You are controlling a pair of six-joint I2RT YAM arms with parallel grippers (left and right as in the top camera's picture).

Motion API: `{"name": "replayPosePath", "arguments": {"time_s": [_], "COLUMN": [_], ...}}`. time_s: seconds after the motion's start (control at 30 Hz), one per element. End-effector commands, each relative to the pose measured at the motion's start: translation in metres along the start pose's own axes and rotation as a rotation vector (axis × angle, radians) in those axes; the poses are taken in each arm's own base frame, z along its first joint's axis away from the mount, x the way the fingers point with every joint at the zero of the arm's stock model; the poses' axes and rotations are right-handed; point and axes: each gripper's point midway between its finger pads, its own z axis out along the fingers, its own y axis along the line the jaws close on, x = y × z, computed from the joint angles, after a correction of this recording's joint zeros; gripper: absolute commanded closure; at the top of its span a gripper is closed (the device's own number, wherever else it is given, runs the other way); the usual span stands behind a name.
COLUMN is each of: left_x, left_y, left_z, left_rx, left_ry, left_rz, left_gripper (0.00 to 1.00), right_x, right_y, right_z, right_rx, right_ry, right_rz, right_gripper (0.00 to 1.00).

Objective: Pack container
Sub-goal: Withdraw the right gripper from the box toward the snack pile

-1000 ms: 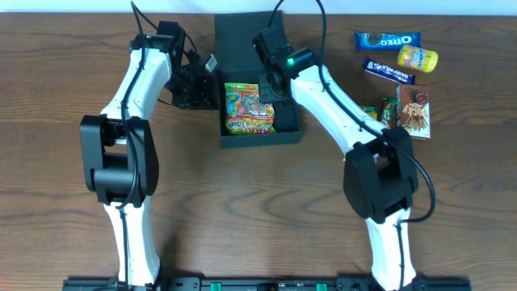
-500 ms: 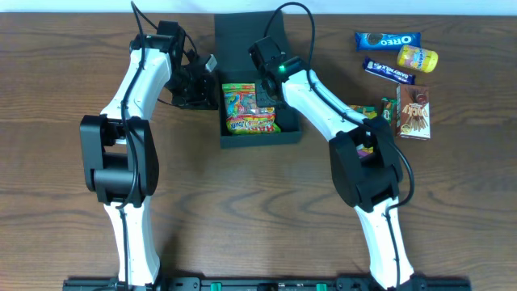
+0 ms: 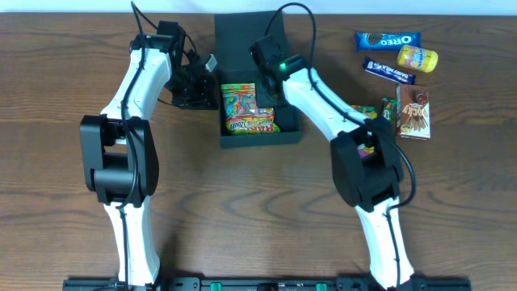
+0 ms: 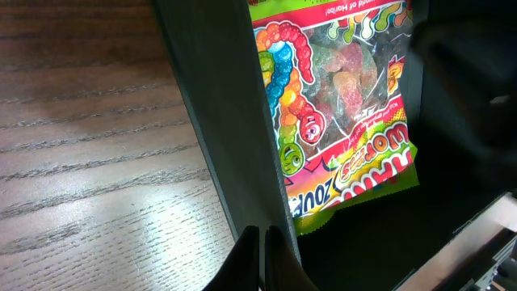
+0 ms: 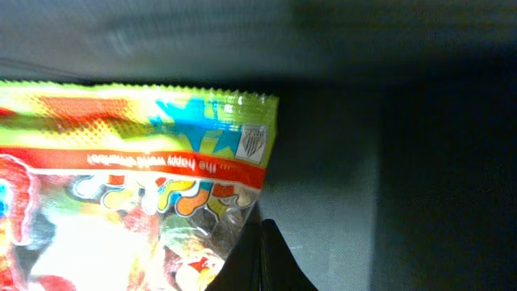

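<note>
- The container [image 4: 234, 145] wall is pinched by the left gripper [image 4: 262, 257].
- The right gripper [image 5: 262, 255] is seen closed, with a candy bag [image 5: 129, 186] just to its left.

ok so the left jaws sit right at the left wall of the container [image 3: 260, 137]: bare counter [image 4: 89, 145] to their left, the candy bag [image 3: 249, 109] inside the container to their right. The right jaws are down in the container at the bag's corner, with the bag on their left and open floor on their right. The lid [image 3: 238, 36] is behind both. Well off to the right jaws' right, on the counter: Oreo pack [image 3: 388, 38], chocolate bar [image 3: 388, 71], a box [image 3: 414, 111].
</note>
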Motion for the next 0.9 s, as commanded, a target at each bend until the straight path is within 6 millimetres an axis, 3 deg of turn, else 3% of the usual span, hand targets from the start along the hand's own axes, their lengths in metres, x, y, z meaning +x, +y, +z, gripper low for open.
{"name": "replayPosePath", "arguments": {"time_s": [0.0, 0.13, 0.2, 0.23, 0.27, 0.33, 0.4, 0.47, 0.6, 0.73, 0.87], "left_x": [0.0, -0.001, -0.001, -0.001, -0.001, -0.001, -0.003, -0.005, -0.009, -0.008, -0.009], "left_y": [-0.001, -0.001, -0.001, -0.001, -0.001, -0.001, -0.001, -0.001, 0.001, 0.008, 0.008], "left_z": [-0.007, -0.007, -0.007, -0.007, -0.007, -0.007, -0.007, -0.008, -0.008, -0.008, -0.01], "left_rx": [-0.002, -0.002, -0.002, -0.002, -0.002, -0.003, -0.003, -0.003, -0.011, -0.053, -0.053], "left_ry": [-0.016, -0.016, -0.016, -0.016, -0.016, -0.019, -0.027, -0.035, -0.049, -0.048, -0.054], "left_rz": [-0.009, -0.008, -0.008, -0.008, -0.008, -0.007, -0.003, -0.017, -0.043, -0.089, -0.109], "left_gripper": [0.94, 0.94, 0.94, 0.94, 0.93, 0.77, 0.17, 0.02, 0.05, 0.04, 0.05], "right_x": [-0.076, -0.117, -0.127, -0.131, -0.134, -0.137, -0.14, -0.141, -0.142, -0.147, -0.146], "right_y": [-0.02, -0.064, -0.095, -0.119, -0.142, -0.172, -0.211, -0.235, -0.254, -0.25, -0.249], "right_z": [-0.102, -0.168, -0.186, -0.192, -0.192, -0.189, -0.187, -0.184, -0.178, -0.177, -0.177], "right_rx": [-0.017, 0.019, 0.057, 0.09, 0.117, 0.15, 0.197, 0.2, 0.108, -0.009, -0.016], "right_ry": [-0.272, -0.458, -0.503, -0.517, -0.519, -0.516, -0.519, -0.522, -0.517, -0.507, -0.5], "right_rz": [0.082, 0.158, 0.21, 0.246, 0.281, 0.317, 0.344, 0.419, 0.564, 0.562, 0.561], "right_gripper": [0.99, 0.99, 0.93, 0.75, 0.44, 0.04, 0.01, 0.01, 0.01, 0.01, 0.01]}}
